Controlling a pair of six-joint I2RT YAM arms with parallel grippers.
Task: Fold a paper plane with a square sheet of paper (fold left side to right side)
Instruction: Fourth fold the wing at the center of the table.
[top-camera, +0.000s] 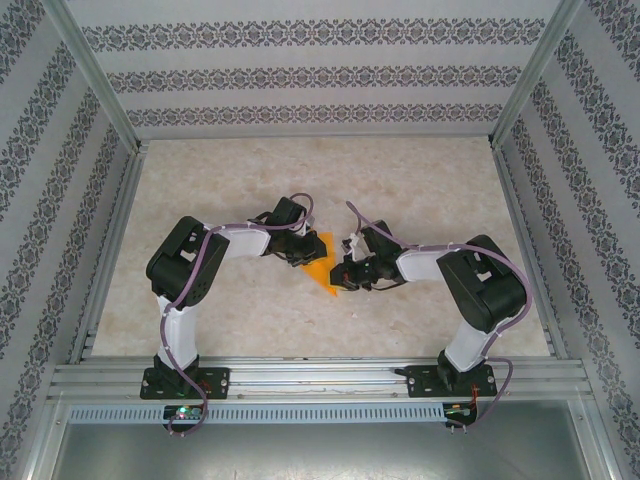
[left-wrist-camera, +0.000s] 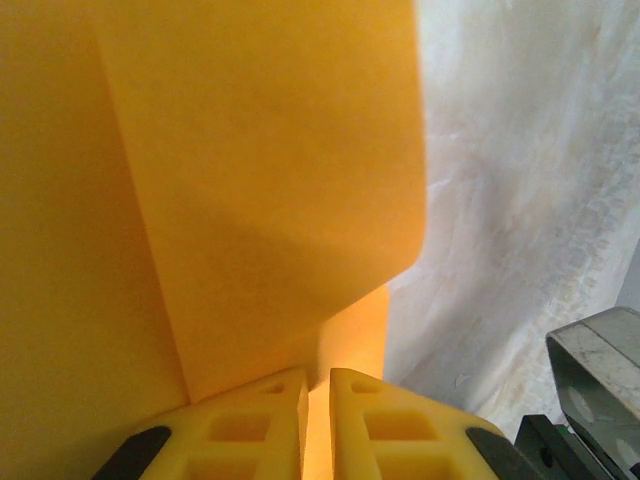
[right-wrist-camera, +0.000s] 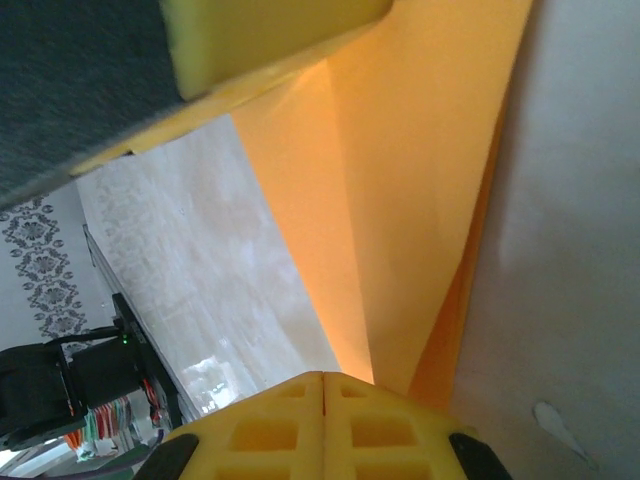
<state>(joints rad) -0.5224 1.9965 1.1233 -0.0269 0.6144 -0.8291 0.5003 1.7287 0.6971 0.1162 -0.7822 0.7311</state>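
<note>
Pale marbled table (top-camera: 250, 310), patterned walls (top-camera: 300, 70); over its middle we hold the orange paper (top-camera: 322, 270); left gripper (top-camera: 303, 258) pinches one side; right gripper (top-camera: 344, 274) pinches the other.

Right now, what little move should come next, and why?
Probably the right gripper should move a little at the paper's pointed end while the left gripper holds its flap still. The flap stands lifted and curled, seemingly pinched in that gripper, while the shut right gripper sits at the paper's pointed end.
</note>
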